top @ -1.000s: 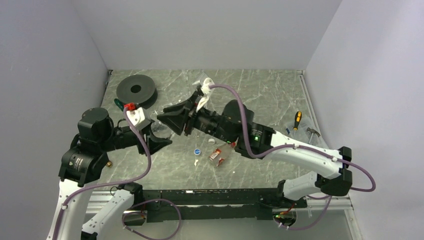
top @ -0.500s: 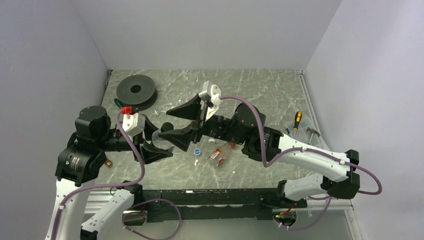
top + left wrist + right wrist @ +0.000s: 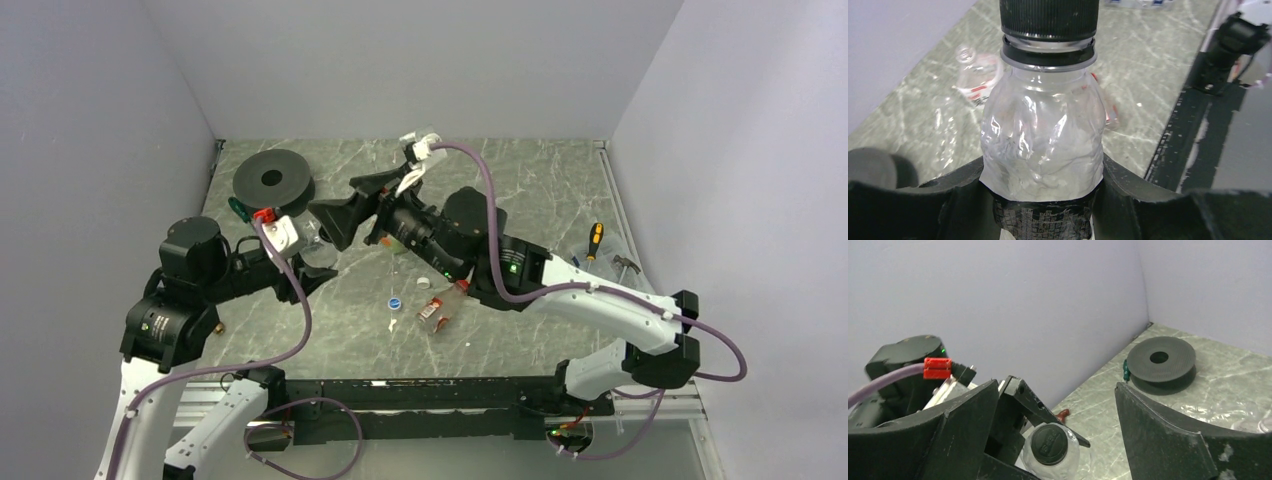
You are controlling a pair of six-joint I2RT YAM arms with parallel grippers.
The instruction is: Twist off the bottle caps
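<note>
Left hand [image 3: 1043,200] clamped round bottle [image 3: 1043,125]; right hand [image 3: 1055,395] spread wide, facing it; forearms converging.

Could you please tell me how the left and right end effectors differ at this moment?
The left end effector is shut on the clear bottle, clamping its lower body, while the right end effector is open and holds nothing. The left one carries the bottle; the right one only hangs by the black cap, a finger to either side, not touching it. Both are black and two-fingered, and both are at the same bottle.
</note>
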